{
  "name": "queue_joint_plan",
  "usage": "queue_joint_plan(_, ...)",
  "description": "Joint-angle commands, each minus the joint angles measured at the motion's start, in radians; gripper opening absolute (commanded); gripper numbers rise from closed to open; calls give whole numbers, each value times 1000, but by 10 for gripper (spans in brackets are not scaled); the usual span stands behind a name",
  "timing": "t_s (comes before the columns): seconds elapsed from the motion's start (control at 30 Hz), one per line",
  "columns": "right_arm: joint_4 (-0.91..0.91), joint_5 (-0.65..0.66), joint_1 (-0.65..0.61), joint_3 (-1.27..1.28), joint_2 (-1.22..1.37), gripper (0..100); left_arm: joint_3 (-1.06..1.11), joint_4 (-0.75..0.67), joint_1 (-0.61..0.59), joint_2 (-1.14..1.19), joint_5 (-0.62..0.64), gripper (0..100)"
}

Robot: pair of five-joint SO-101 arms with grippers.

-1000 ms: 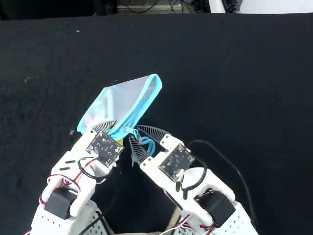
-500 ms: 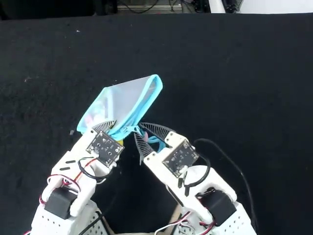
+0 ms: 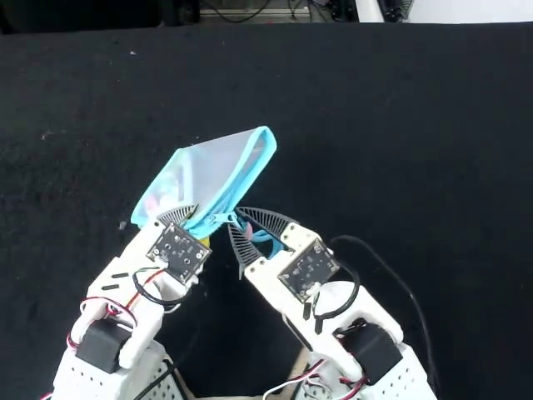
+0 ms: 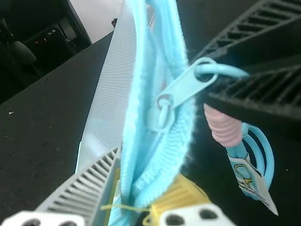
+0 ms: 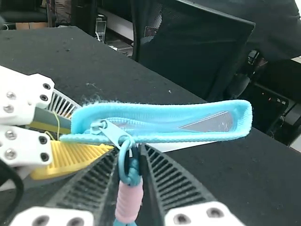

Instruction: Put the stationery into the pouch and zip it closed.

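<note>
Left jaws are clamped shut on the near corner of the pouch (image 3: 218, 171), right where the zip tape ends. The rest of it stretches away from the arms over the bench (image 3: 400, 125), held roughly flat with the zip side facing the right arm. I reckon it's a floppy thing: thin see-through sides, soft fuzzy blue tape, next to no weight. So it'll probably buckle if pushed and only behave when it's held taut from both ends. The zip pull (image 4: 181, 89) sits close to that held corner. Right jaws are pinched shut on the cord loop hanging off the pull, just above a pink bead (image 5: 128, 200), and that looks like the sensible handle since the pull itself is small and slick. The bench is covered in black felt-like cloth, likely grippy enough to drag on the fabric. Behind it there's a dark office chair (image 5: 188, 42).
</note>
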Motion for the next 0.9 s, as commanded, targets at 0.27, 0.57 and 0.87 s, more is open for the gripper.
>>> queue_joint_plan(0.27, -31, -3, 28, -38, -159, 11, 2, 2, -4, 15, -9, 30)
queue_joint_plan(0.57, -71, -20, 169, -53, -120, 11, 4, 2, 2, 15, -9, 30)
queue_joint_plan(0.87, -198, -183, 322, 27, -101, 11, 4, 2, -2, 15, -9, 30)
